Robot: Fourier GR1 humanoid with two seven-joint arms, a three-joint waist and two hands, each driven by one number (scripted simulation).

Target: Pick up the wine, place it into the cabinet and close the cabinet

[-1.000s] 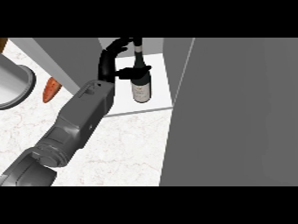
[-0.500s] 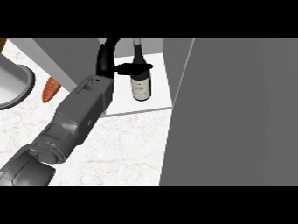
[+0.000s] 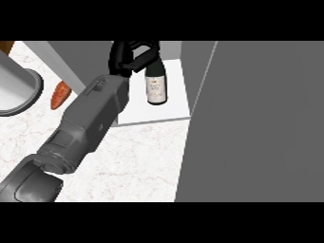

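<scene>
wine [image 3: 156, 88] inside cabinet [image 3: 192, 71], left hand [image 3: 130, 54] beside

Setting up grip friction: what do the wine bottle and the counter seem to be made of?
The wine bottle looks like dark glossy glass with a pale paper label. The counter looks like polished white marble, faintly veined; it could equally be laminate.
</scene>
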